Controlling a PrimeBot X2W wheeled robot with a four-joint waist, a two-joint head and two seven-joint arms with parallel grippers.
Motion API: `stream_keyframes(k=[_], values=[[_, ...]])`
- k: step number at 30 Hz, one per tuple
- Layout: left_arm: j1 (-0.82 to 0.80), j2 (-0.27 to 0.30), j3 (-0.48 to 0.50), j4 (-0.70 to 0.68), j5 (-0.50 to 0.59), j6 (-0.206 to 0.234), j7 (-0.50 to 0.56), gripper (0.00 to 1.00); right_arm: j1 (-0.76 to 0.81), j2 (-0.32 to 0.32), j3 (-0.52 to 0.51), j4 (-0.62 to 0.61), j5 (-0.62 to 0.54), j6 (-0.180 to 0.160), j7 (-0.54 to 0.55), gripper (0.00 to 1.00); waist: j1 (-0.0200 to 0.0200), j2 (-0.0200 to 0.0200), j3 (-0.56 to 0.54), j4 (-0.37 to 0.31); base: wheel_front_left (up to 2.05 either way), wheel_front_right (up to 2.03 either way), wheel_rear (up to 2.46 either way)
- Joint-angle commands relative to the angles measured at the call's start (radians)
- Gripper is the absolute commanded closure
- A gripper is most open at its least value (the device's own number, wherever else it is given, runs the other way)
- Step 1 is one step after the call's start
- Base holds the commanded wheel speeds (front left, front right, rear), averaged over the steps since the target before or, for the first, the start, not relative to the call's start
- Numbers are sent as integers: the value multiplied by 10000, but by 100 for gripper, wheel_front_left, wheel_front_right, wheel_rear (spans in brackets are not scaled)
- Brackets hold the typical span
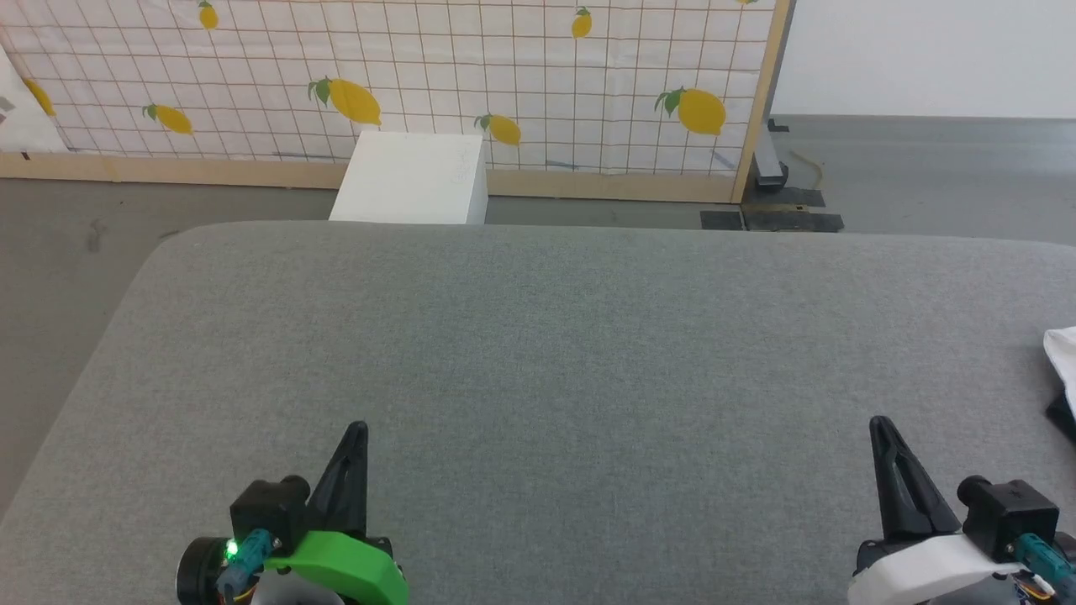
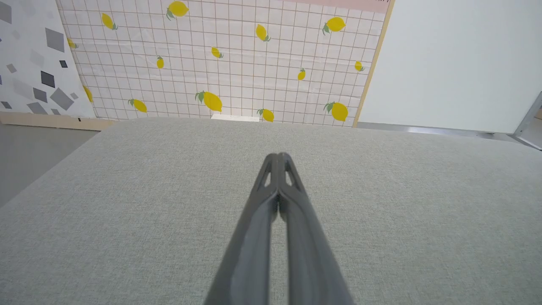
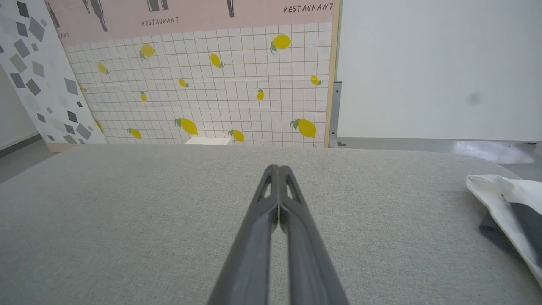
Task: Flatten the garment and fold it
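The garment (image 1: 1062, 361) lies bunched at the far right edge of the grey cushioned surface (image 1: 546, 353); a white fold and a bit of black cloth show. In the right wrist view the garment (image 3: 506, 199) sits to the right of my fingers, white with a black part. My left gripper (image 1: 360, 430) rests at the lower left, shut and empty, its fingers (image 2: 278, 159) pressed together over bare fabric. My right gripper (image 1: 880, 424) rests at the lower right, also shut and empty (image 3: 278, 169), well left of the garment.
A white box (image 1: 412, 178) stands on the floor behind the surface. A lemon-print panel (image 1: 420, 76) with a wooden frame backs the scene. Grey floor lies beyond the surface's left and far edges.
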Motion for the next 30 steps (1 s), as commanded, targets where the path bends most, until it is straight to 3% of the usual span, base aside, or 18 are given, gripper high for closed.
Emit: stream_keyframes(k=[1,30], values=[[-61,-17,47,-89,116,87,55,100,-177,7,35,-58,-105,-5,52,100,0,0,10,-8,0,0,0],[-118,-32,234,-512,577,355,638,100,-458,12,249,-191,-405,-9,493,100,0,0,171,-145,0,0,0]])
